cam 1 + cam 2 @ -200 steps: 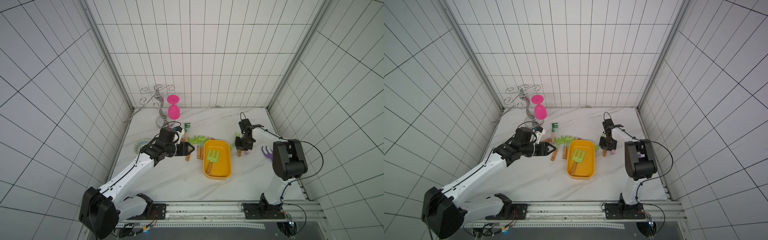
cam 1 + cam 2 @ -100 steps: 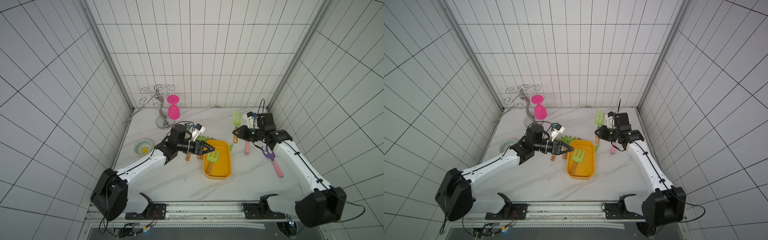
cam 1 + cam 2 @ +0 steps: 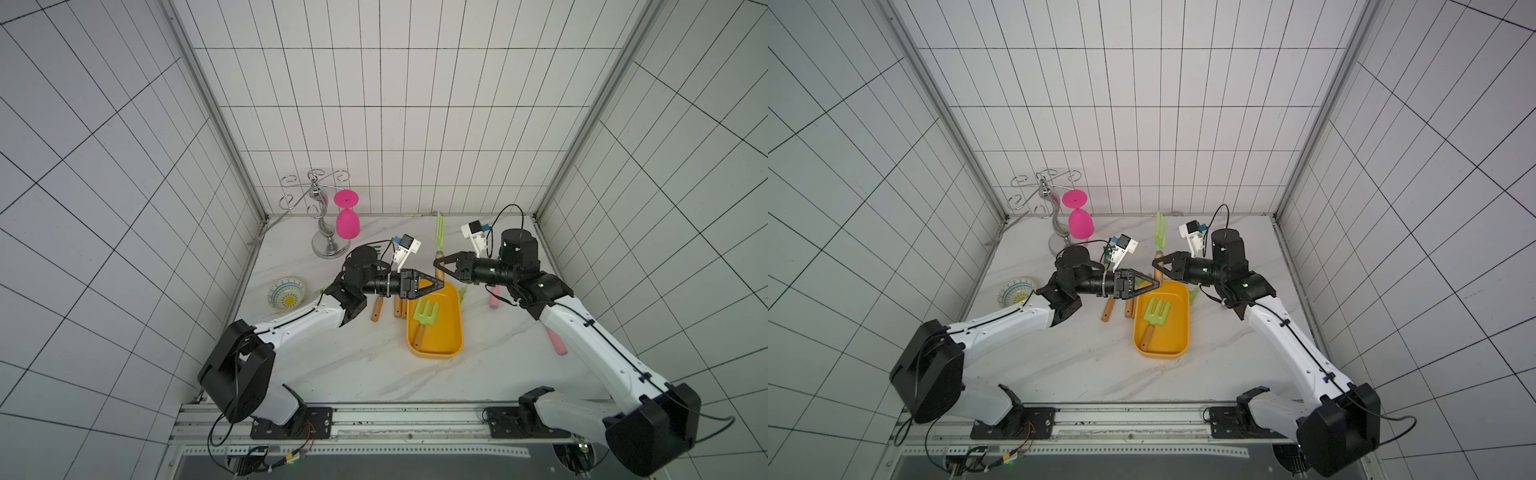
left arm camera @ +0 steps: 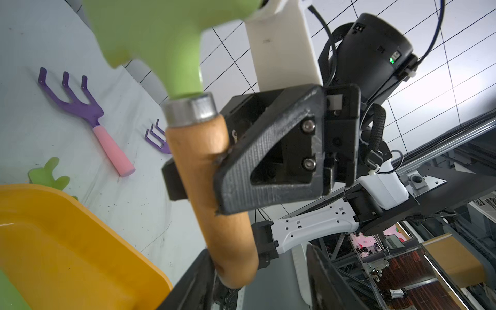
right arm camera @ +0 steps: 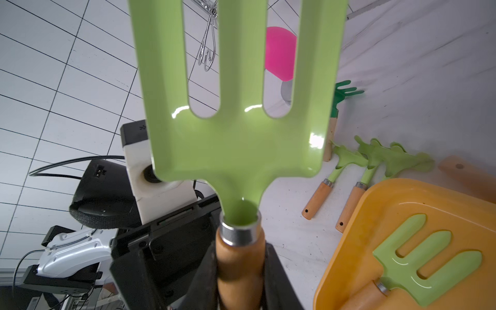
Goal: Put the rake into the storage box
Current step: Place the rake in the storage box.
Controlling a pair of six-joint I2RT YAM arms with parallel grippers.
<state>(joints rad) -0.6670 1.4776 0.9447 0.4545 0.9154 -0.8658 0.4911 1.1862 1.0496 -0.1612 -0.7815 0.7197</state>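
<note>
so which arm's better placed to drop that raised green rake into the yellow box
Right. The right gripper is already shut on the raised rake's wooden handle, just beyond the storage box's far end. The left gripper only reaches toward the handle's lower end, jaws apart.

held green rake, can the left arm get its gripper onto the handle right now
Probably yes: the left gripper stands open just under the wooden handle's free lower end. The right gripper clamps the rake higher up the handle, so only that lower end is free.

White grid-tiled walls point(image 3: 399, 104) around a marble-patterned tabletop point(image 3: 357, 365).
</note>
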